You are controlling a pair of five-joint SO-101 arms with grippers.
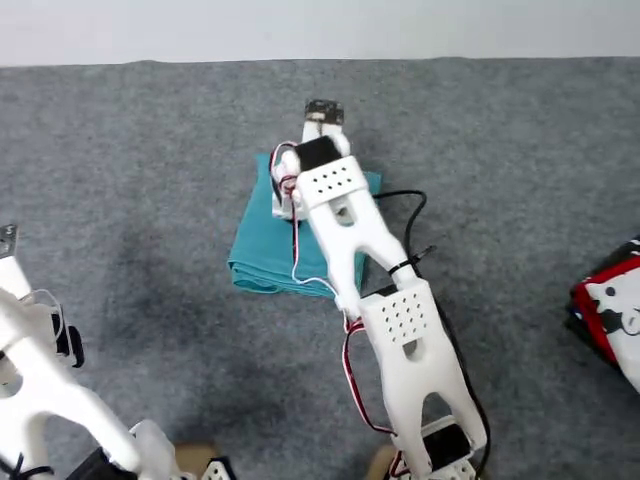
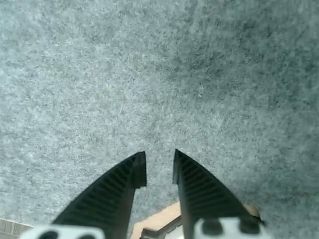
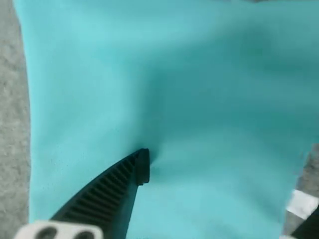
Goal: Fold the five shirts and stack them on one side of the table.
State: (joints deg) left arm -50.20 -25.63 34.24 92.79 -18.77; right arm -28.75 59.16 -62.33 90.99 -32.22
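Note:
A teal shirt [image 1: 262, 250] lies folded into a rectangle on the grey carpeted table [image 1: 150, 150], a little back of centre. My right arm [image 1: 400, 320] stretches from the front edge over it, and its gripper [image 3: 224, 194] stands open low over the teal shirt [image 3: 199, 89]. One ribbed fingertip [image 3: 141, 164] presses into the cloth; the other shows at the picture's corner. My left gripper [image 2: 159, 167] is open a little over bare carpet with nothing between its fingers. The left arm [image 1: 40, 380] is at the front left corner.
Part of a red, white and black shirt [image 1: 612, 305] lies at the table's right edge. A pale wall runs behind the table's far edge. Cables hang along the right arm over the teal shirt's right side.

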